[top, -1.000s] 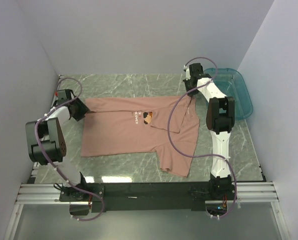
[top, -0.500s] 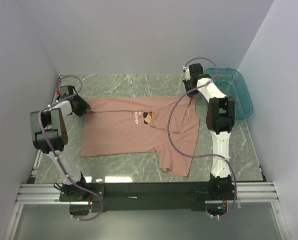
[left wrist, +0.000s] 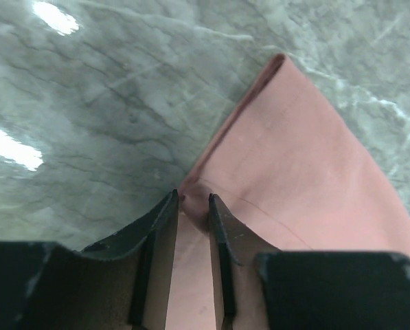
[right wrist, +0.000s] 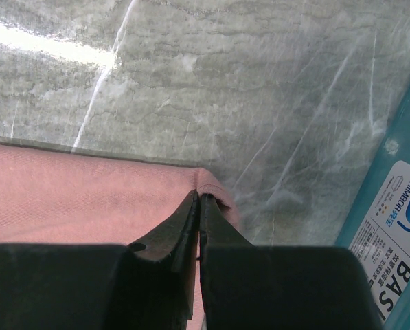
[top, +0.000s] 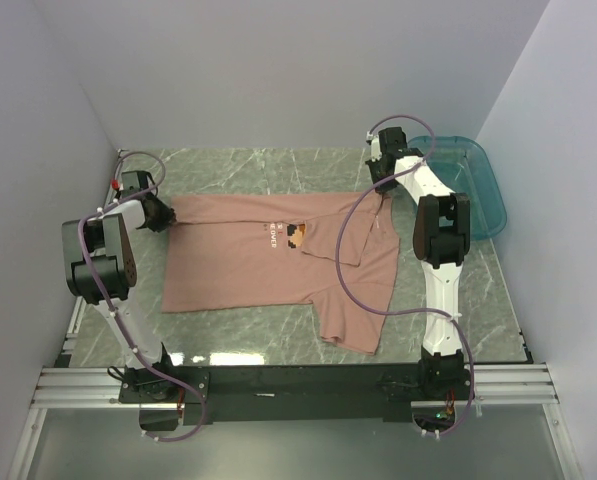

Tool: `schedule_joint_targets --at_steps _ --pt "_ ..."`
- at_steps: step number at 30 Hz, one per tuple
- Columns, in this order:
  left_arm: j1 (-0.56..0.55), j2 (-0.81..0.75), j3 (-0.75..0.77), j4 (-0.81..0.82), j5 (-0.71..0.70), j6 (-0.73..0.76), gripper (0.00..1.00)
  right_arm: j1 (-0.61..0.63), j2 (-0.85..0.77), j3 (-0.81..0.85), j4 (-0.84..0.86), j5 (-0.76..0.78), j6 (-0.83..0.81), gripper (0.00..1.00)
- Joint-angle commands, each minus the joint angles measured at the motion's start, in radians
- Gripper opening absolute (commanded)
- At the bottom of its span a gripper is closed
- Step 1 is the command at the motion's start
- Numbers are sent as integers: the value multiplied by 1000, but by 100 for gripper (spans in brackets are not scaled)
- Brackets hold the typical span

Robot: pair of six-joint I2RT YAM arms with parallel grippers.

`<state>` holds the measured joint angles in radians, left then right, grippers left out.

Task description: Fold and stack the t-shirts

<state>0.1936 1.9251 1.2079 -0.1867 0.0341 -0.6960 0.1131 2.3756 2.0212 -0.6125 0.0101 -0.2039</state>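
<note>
Flat on green marbled table (top: 238, 175), pink t-shirt (top: 278, 265), white walls.

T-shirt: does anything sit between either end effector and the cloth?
Nothing visible does. The left end effector straddles the t-shirt edge, and the right end effector is pinched shut on its far corner.

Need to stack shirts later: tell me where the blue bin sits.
In the top view the blue bin sits at the table's far right corner, just right of the right gripper.

pink t-shirt (top: 278, 262) spread flat (marble table (top: 238, 170))
</note>
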Motion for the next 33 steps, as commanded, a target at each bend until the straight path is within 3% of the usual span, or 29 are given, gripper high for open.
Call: schedule_joint_targets --at_steps 1,11,17,27,33 --pt "-3 -49 47 -14 -72 61 30 -9 -15 2 22 5 -12 5" --pt "-5 -61 65 -17 -43 133 30 -9 -6 14 16 11 -14 5" --pt "-6 -104 13 16 -10 121 45 -7 -7 16 11 10 -12 5" --pt "-3 -190 -42 55 -22 159 56 -9 -3 17 13 11 -15 5" --pt "10 -202 -77 69 -3 156 54 -9 7 36 16 31 -22 5"
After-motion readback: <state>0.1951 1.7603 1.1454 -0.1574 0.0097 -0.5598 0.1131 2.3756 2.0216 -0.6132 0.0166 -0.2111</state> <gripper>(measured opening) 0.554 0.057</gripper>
